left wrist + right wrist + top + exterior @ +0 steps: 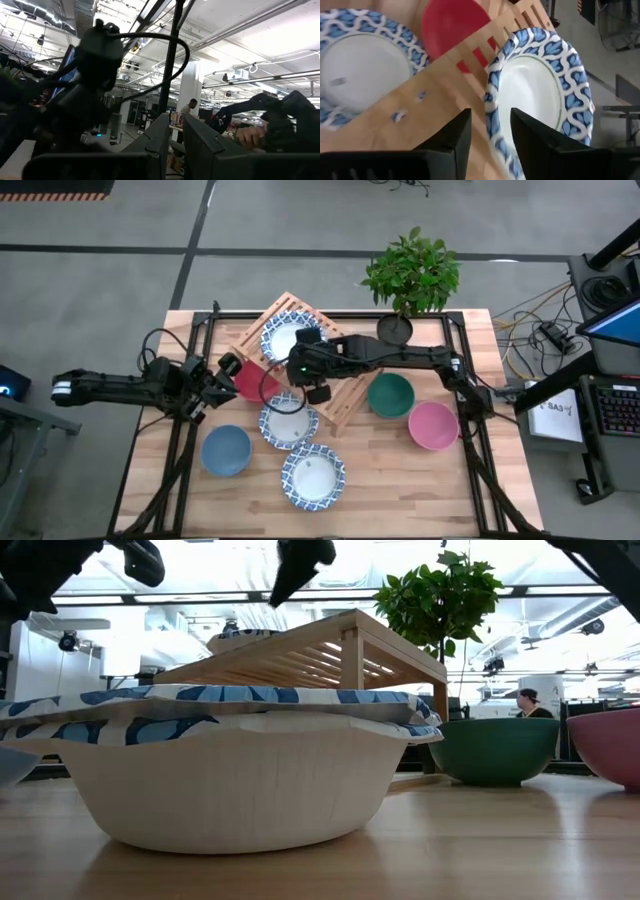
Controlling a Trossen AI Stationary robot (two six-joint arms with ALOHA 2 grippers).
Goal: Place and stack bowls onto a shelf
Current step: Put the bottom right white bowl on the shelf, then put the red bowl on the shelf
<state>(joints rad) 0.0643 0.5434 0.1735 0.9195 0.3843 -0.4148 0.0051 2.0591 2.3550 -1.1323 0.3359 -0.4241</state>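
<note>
Wooden slats of the shelf (pixel 300 360) lie at a slant near the middle of the table (pixel 400 490), and only one of our patterned bowls (pixel 288 337) sits on it so far, toward its far end. We judge the task to be early: the red bowl (pixel 255 380) lies against the shelf's left edge, a second patterned bowl (pixel 288 423) just in front of the shelf, a third (pixel 313 476) nearer the front edge, the blue bowl (pixel 226 450) at front left, and the green bowl (pixel 390 394) and pink bowl (pixel 433 425) to the right. Our right gripper (pixel 487 131) hangs over the shelf with its fingers only slightly open and empty; the right wrist view shows them straddling the rim of the shelved bowl, so we read this as the moment just around setting that bowl down, though we cannot be sure. Our left gripper (pixel 215 385) sits beside the red bowl, its fingers nearly pressed together and holding nothing that we can see. Next, we think, the right arm should lift clear, and one arm should spread its fingers over a loose bowl's rim, likely the red one, to stack it on the shelf.
</note>
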